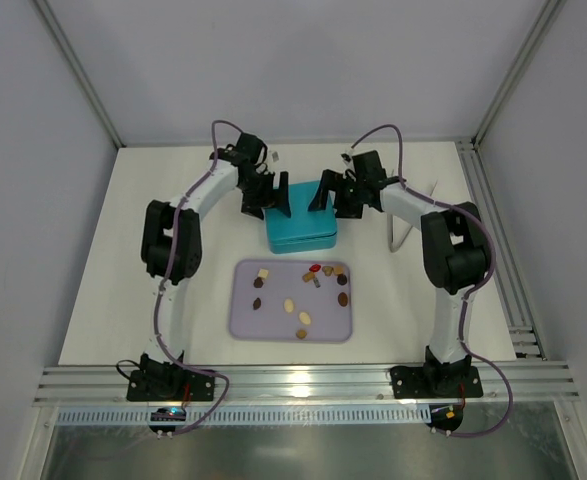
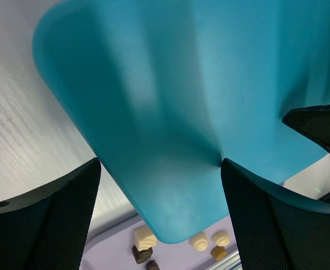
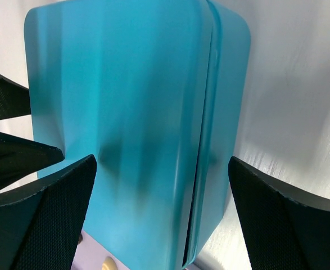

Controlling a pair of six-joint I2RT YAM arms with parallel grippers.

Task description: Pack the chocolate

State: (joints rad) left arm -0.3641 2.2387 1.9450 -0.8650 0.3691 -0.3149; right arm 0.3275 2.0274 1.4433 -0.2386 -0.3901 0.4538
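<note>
Teal box (image 1: 303,232) sits closed, lid seam visible in the right wrist view; nothing can go in until it's open. Left gripper (image 1: 264,196) and right gripper (image 1: 327,192) flank its far end, one per side; both jaws spread wide, gripping nothing. Probably staged so one steadies the base while the other lifts the lid. Chocolates (image 1: 289,305) lie loose on the lavender tray (image 1: 241,328), just in front of the box; none packed.
</note>
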